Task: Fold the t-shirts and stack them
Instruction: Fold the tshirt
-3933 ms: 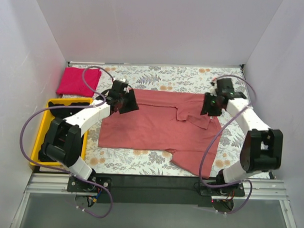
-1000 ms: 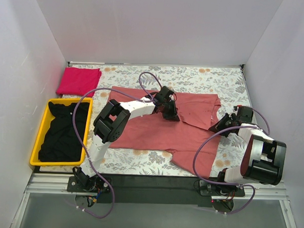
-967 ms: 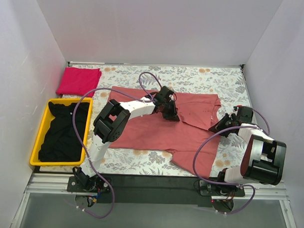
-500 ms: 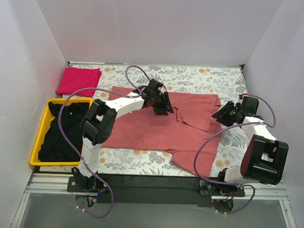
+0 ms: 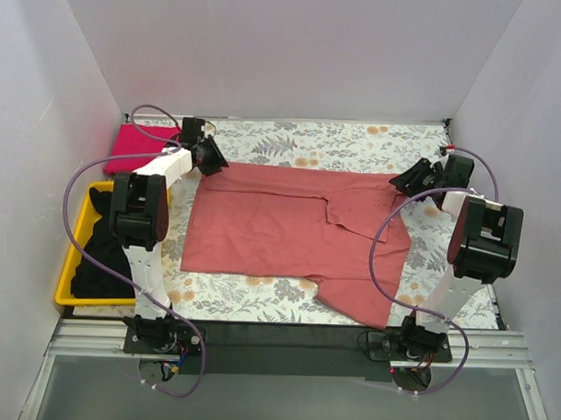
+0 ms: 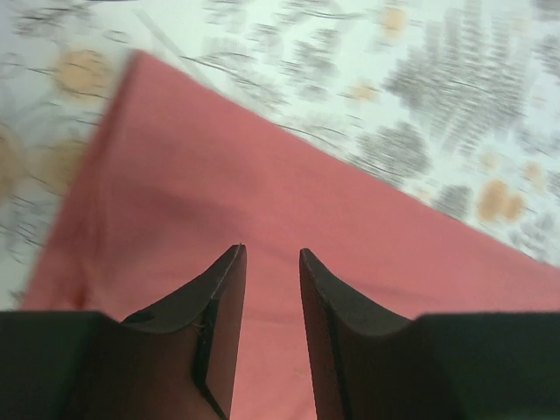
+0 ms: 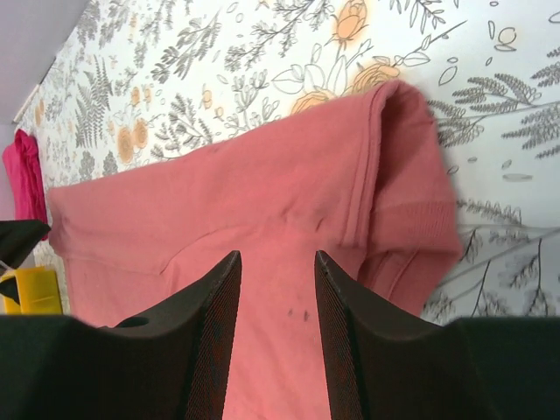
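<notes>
At far left I see a yellow plastic bin [image 5: 93, 301] holding black shirts [image 5: 99, 254], with 1 folded magenta shirt [image 5: 131, 145] beyond. My left gripper [image 6: 272, 252] hangs parted and empty over a corner of the soft salmon shirt [image 5: 270, 233], which lies on floral cloth [image 5: 320, 138]. My right gripper [image 7: 277, 255], likewise parted and empty, is near its folded sleeve.

The table [image 5: 357, 139], covered in a print of grey leaves and orange blossoms, carries a salmon shirt [image 5: 280, 233] spread flat across its middle, with a flap folded inward on the right. A folded pink shirt [image 5: 140, 142] lies in the far left corner. A yellow bin [image 5: 72, 249] sits along the left edge.
</notes>
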`<action>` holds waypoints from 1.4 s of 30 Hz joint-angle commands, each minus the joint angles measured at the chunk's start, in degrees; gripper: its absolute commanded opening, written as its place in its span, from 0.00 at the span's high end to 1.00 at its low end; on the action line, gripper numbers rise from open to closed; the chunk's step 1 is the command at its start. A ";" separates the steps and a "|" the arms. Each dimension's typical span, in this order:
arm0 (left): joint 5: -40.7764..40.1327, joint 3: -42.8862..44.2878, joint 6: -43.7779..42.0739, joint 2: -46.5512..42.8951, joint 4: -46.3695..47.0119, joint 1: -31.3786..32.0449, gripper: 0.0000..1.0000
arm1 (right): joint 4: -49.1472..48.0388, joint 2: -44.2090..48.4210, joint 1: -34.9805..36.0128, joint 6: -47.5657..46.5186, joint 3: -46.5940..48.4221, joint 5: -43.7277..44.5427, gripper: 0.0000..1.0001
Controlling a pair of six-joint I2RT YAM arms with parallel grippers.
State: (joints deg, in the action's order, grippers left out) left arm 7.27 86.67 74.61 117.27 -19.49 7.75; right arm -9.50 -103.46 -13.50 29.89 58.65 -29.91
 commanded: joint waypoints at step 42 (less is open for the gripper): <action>-11.65 14.15 -6.84 2.27 -7.49 -5.64 0.52 | 12.21 -11.99 -3.64 -6.24 31.83 -3.94 0.45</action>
State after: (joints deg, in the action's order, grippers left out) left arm 0.43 102.52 69.56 129.95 -23.53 2.70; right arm 0.14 -128.46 -17.10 27.03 94.83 -36.21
